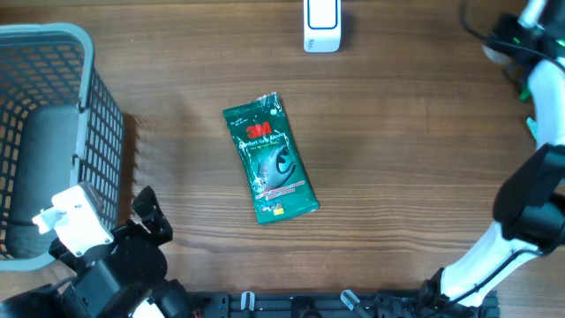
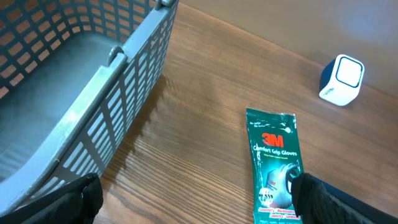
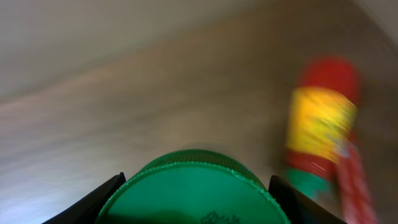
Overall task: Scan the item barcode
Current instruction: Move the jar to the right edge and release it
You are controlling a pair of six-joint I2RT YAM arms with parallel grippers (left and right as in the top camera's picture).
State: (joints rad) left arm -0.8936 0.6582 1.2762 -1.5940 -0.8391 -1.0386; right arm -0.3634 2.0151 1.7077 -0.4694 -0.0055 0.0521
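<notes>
Left gripper (image 2: 196, 186) is spread as wide as it goes with nothing in it. From my left wrist cam I see the two dark fingers (image 2: 326, 202) at the bottom corners and the wooden table (image 1: 397, 177) with the basket, the 3M glove pack and the white and blue device. It's parked at the near left, right beside the grey mesh basket (image 1: 53, 35).

Right gripper (image 3: 196, 186) is way over at the far right edge. It looks clamped at a medium width on a green round lid (image 3: 186, 202), with a finger pressed against each side. That wrist view is super blurry, though. There's a red and yellow blob (image 3: 320, 124) off to the right of the lid and I can't tell what it is.

The 3M glove pack (image 1: 269, 159) is lying flat and face up around the middle of the table, tilted a bit, with neither gripper touching it. The white and blue device (image 1: 321, 26) sits at the far edge, well apart from the pack.
</notes>
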